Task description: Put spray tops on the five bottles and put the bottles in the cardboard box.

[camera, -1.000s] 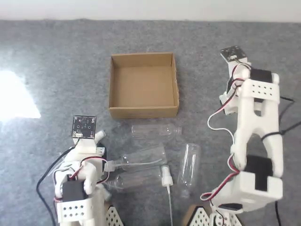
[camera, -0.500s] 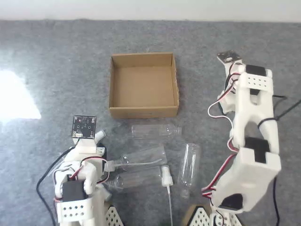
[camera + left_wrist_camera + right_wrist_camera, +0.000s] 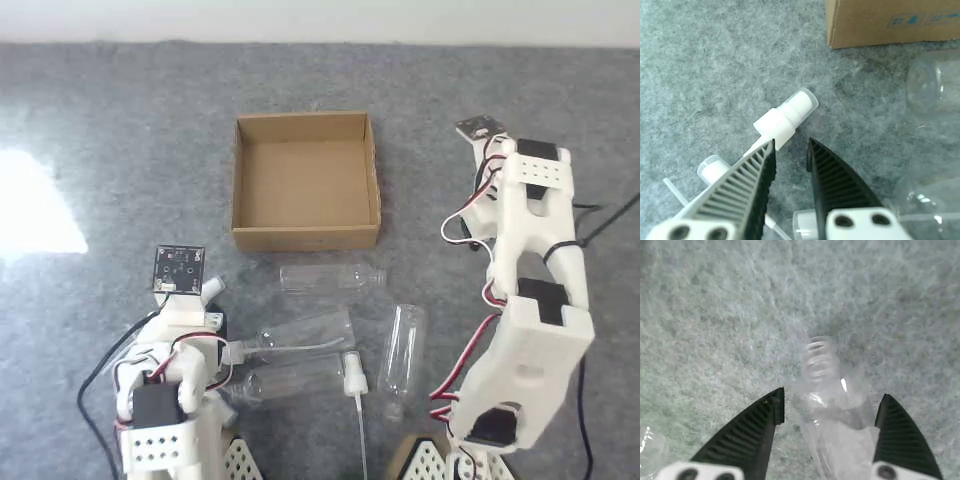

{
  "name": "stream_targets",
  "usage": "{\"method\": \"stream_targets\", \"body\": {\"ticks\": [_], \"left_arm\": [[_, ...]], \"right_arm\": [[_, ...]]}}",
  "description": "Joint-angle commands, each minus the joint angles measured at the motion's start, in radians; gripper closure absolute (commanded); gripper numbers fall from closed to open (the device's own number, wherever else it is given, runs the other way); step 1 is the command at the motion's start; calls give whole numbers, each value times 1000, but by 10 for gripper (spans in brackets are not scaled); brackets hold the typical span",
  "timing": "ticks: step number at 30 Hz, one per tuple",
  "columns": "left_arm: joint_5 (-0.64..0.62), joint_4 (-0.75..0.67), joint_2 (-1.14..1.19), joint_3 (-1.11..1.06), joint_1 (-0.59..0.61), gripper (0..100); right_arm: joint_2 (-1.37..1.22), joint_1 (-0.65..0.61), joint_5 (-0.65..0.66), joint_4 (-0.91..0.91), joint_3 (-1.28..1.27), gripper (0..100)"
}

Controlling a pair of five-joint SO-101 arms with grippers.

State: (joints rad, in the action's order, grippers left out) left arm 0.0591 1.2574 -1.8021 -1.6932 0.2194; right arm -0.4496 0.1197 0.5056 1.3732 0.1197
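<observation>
A clear bottle without a top (image 3: 832, 410) lies on the grey felt between the wide-apart fingers of my right gripper (image 3: 832, 394), threaded neck pointing away; the gripper is open. My left gripper (image 3: 790, 145) hangs low over the felt, open by a narrow gap with nothing in it. A white spray top (image 3: 785, 119) lies just past its fingertip (image 3: 767, 150). The cardboard box (image 3: 305, 235) stands in the middle, nothing inside. Three topless bottles (image 3: 332, 277) (image 3: 402, 350) (image 3: 295, 380) and one with a white top on it (image 3: 300, 335) lie in front of the box.
A loose spray top with a long tube (image 3: 353, 375) lies between the near bottles. Another white top (image 3: 712, 167) sits beside my left finger. The right arm (image 3: 530, 300) stretches along the right side. Bare felt spreads left of the box and behind it.
The right arm has swung and shifted slightly left, its wrist camera edging toward the box. The left arm, box and bottles stay where they were.
</observation>
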Motion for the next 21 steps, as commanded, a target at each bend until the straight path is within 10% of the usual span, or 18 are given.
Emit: {"method": "stream_targets", "body": {"ticks": [1, 21], "left_arm": [[-12, 5, -17, 8, -3, 902], [-12, 5, -17, 8, -3, 902]], "right_arm": [[16, -8, 9, -4, 64, 737], [15, -48, 72, 91, 60, 734]]}}
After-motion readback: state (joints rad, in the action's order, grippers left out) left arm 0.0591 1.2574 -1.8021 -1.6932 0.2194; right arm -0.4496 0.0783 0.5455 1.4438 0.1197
